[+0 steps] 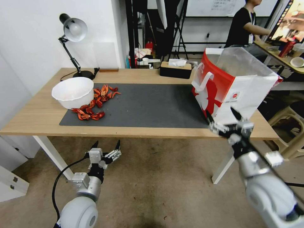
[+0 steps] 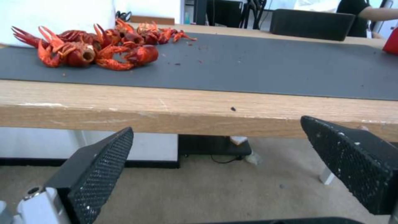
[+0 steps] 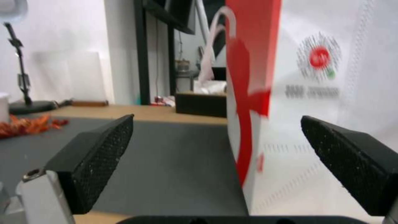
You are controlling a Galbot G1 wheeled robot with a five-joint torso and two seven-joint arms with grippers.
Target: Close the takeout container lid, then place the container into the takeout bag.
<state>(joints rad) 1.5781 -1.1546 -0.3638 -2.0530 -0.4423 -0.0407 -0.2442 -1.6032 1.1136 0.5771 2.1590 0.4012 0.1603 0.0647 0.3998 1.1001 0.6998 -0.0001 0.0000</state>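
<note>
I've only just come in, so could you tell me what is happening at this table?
Neither gripper holds anything. The right gripper is open at the table's front edge, right by the lower corner of the takeout bag, which stands upright on the table's right end. The left gripper hangs open below the table edge. A white bowl and crayfish shells lie left.

Bare dark mat (image 1: 152, 104) between crayfish shells (image 1: 93, 106) and takeout bag (image 1: 234, 85); tissue box (image 1: 176, 70) behind.
</note>
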